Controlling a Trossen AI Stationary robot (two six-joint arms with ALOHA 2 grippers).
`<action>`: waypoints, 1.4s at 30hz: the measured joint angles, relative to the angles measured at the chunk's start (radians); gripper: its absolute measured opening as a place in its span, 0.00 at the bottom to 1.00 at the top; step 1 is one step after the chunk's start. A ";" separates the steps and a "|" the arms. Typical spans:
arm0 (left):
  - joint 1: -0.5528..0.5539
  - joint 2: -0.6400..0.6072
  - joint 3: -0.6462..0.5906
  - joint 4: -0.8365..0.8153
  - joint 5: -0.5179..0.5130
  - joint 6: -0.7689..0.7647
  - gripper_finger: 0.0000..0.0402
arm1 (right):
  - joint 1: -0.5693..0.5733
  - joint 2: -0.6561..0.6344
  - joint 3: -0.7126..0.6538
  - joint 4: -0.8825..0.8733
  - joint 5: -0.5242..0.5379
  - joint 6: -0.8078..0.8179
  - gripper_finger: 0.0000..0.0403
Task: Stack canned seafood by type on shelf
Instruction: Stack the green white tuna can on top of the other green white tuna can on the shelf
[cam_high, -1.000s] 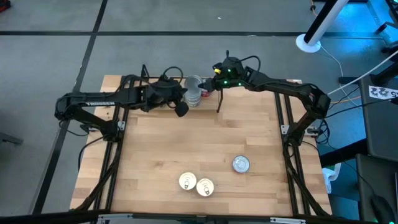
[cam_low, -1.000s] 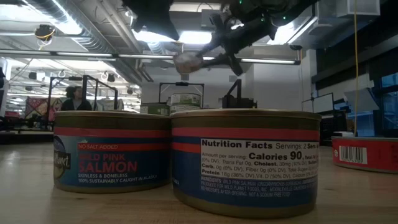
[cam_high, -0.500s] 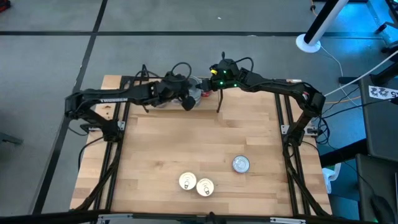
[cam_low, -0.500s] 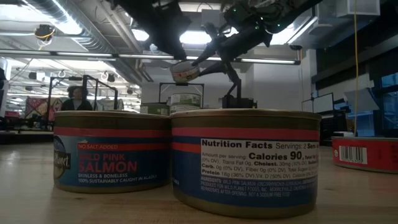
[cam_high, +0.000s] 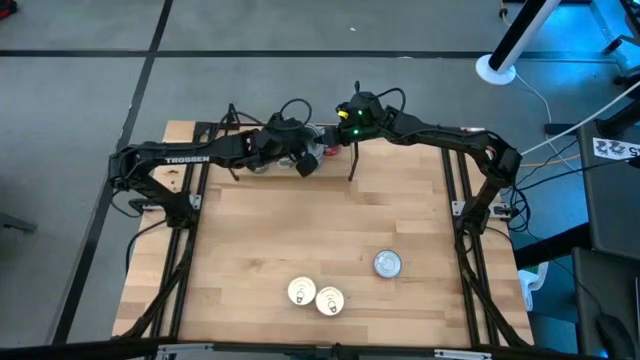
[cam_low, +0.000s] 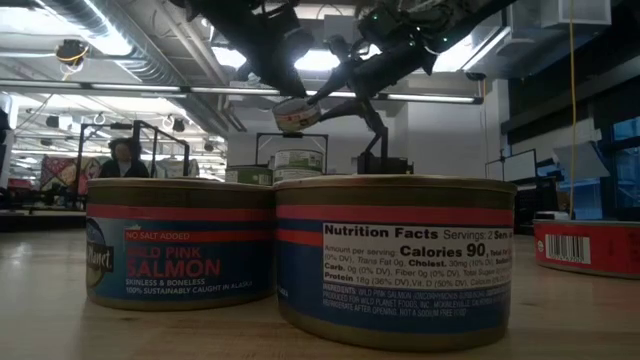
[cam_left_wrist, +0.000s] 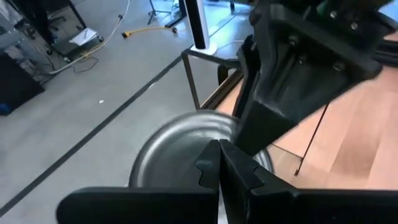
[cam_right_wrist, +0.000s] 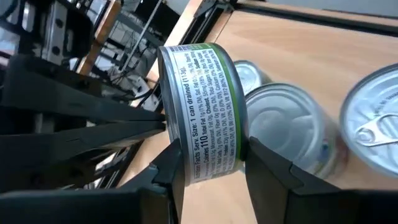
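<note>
Right pincer (cam_right_wrist: 208, 163) grasping green-label can (cam_right_wrist: 202, 112) above shelf (cam_high: 352, 160) stacks at tabletop (cam_high: 300, 230) far edge. Left pincer (cam_left_wrist: 219, 163) clenched, empty, alongside. Level can, centre over matching stack (cam_right_wrist: 292, 134), lower gently.

Three cans (cam_high: 330, 290) lie near the table's (cam_high: 260, 240) front edge, both arms at the back.

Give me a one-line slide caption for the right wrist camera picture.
Right claw grips a small round green-banded tin by its top and bottom, held over silver pull-tab tins.
</note>
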 joint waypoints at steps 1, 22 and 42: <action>0.000 0.000 0.004 0.000 0.000 0.000 0.00 | 0.000 0.001 0.013 -0.013 -0.009 0.000 0.32; -0.005 0.000 0.028 -0.017 0.000 0.073 0.00 | 0.001 -0.002 0.098 -0.280 0.055 0.066 0.32; 0.034 0.028 0.028 -0.070 0.065 0.072 0.00 | 0.043 -0.001 0.099 -0.287 0.177 0.214 0.32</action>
